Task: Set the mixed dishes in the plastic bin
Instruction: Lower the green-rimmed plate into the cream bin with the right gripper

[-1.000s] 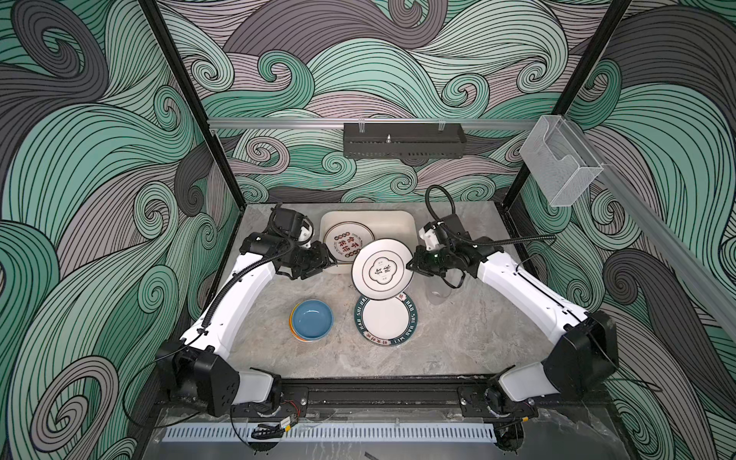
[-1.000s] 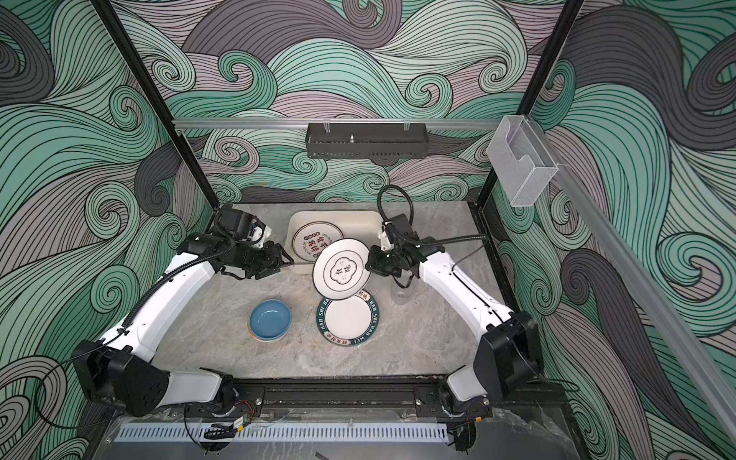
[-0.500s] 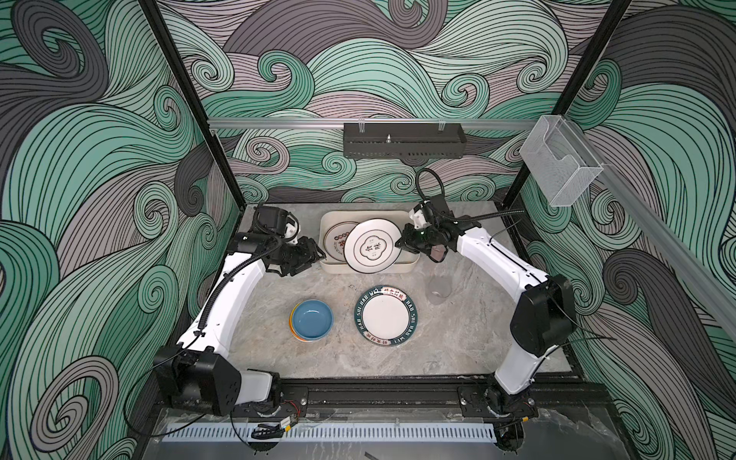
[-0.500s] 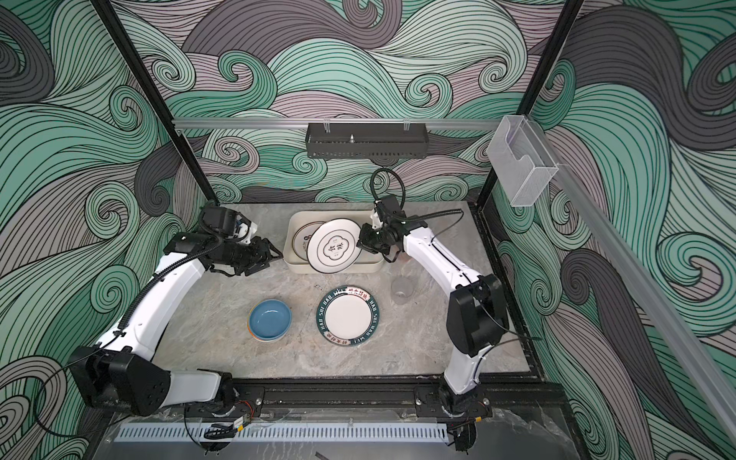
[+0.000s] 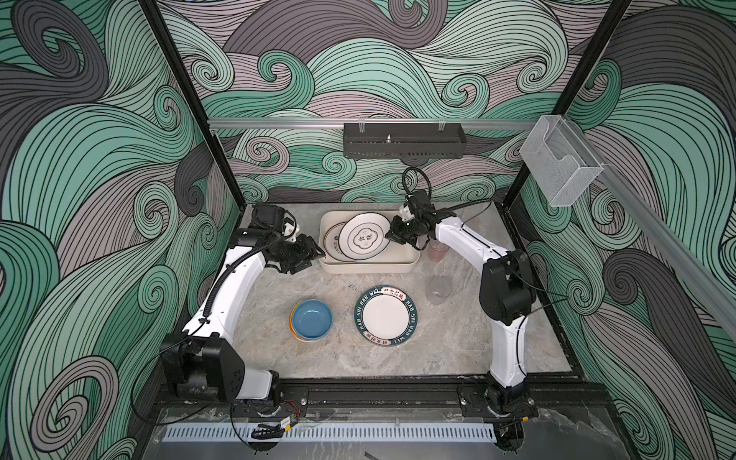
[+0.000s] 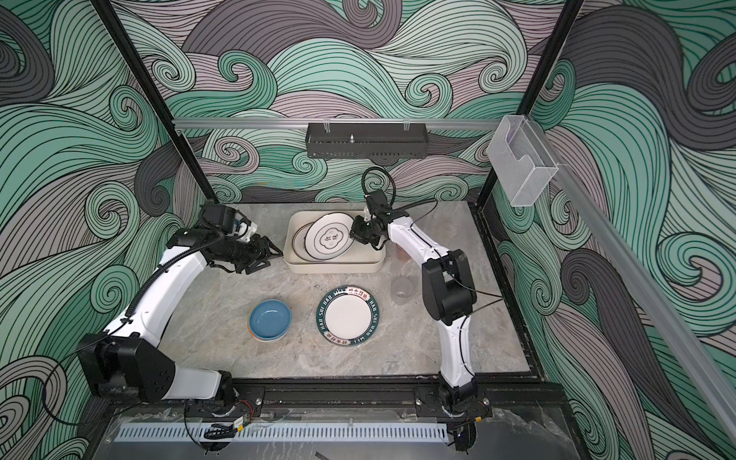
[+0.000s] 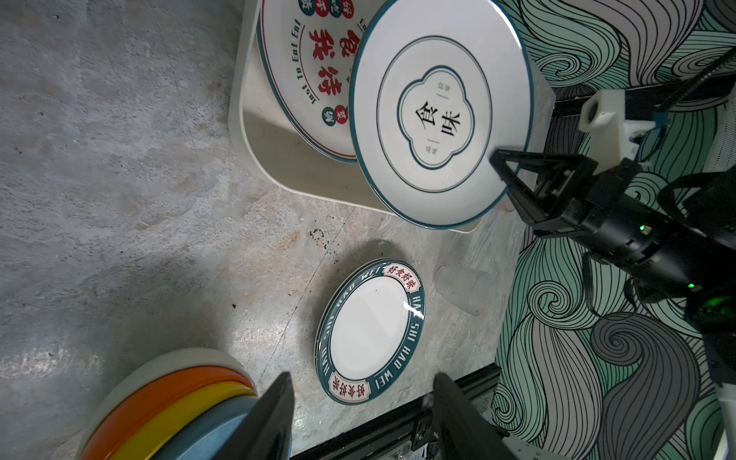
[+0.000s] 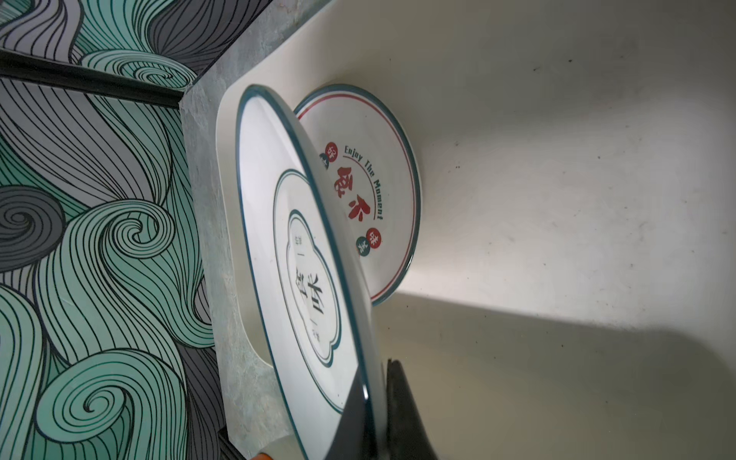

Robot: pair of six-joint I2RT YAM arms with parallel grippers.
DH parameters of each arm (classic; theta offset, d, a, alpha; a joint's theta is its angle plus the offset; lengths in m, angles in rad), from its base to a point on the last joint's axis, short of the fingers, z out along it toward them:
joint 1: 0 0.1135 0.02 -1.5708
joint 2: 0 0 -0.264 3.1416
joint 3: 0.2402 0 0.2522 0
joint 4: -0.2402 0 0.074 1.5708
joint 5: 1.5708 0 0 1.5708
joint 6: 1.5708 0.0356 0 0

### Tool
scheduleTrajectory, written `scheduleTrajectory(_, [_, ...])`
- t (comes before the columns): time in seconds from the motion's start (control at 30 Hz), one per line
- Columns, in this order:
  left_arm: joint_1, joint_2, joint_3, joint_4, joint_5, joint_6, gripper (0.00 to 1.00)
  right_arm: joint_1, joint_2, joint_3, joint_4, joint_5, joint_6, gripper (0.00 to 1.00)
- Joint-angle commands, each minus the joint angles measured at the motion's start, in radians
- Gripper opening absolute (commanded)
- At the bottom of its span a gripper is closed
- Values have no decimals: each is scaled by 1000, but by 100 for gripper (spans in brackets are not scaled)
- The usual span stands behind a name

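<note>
The bin (image 5: 370, 267) sits at the back of the bench (image 5: 458, 342), its long side running left to right in both top views. Over it, the right hand (image 5: 391, 235) is clamped on the right rim of a white plate (image 5: 363, 239). This plate is round, with a thin teal edge and a clover-shaped frame holding two black characters in the middle. It is tilted, printed face up, and overlaps a red-lettered plate (image 5: 331, 241) lying in the bin. The left hand (image 5: 314, 254) has its fingers apart and empty, just beside the bin's left wall.
</note>
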Motion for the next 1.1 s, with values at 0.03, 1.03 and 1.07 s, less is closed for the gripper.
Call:
scheduleTrajectory(0.03, [13, 9, 12, -23, 30, 7, 59, -8, 41, 72, 69, -14, 29, 0])
scheduleTrajectory(1.03, [19, 12, -55, -10, 57, -1, 59, -5, 245, 190, 149, -45, 108, 0])
scheduleTrajectory(1.07, [21, 12, -56, -10, 57, 0, 59, -3, 247, 192, 150, -47, 110, 0])
